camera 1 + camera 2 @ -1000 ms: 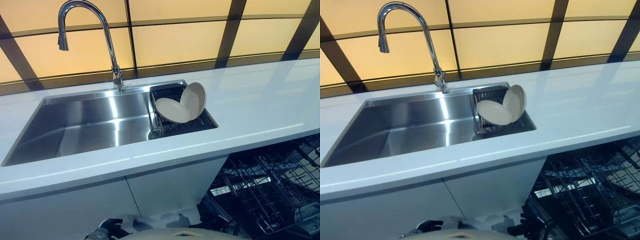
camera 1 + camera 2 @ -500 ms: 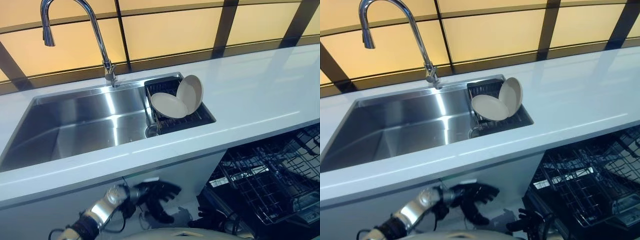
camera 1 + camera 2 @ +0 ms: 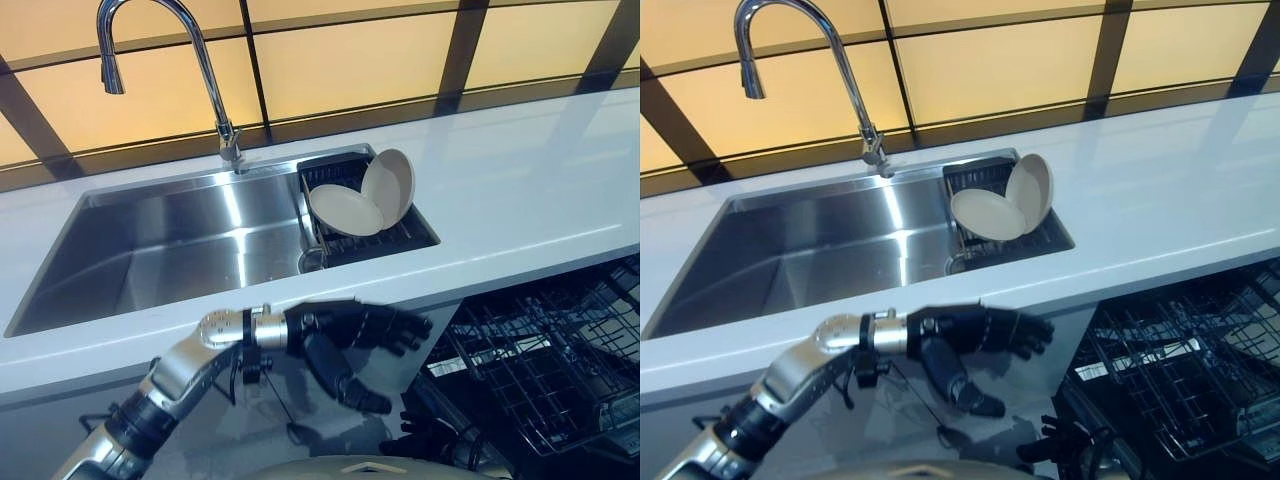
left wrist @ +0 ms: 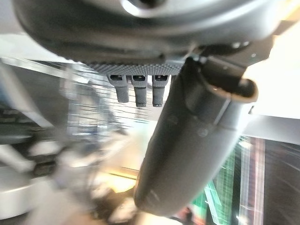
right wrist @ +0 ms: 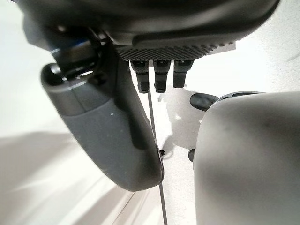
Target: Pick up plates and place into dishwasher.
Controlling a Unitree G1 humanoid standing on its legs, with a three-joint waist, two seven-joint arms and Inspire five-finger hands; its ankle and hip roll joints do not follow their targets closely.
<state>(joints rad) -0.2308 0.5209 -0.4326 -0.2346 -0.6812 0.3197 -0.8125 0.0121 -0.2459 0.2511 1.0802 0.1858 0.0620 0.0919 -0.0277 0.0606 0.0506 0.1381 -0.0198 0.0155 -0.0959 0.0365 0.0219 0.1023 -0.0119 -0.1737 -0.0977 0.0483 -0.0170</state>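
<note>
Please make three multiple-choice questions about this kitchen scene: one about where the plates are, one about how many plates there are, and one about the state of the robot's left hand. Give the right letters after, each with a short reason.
1. Where are the plates?
A. in the dishwasher rack
B. in the dark rack at the right end of the sink
C. flat on the counter

2. How many plates are there?
A. two
B. four
C. none

3. How is the left hand?
A. closed on a plate
B. pressing the tap
C. open, holding nothing

Answers:
1 B: they lean together in the drying rack inside the sink.
2 A: two cream plates show.
3 C: its fingers are spread in front of the counter, below its edge.
</note>
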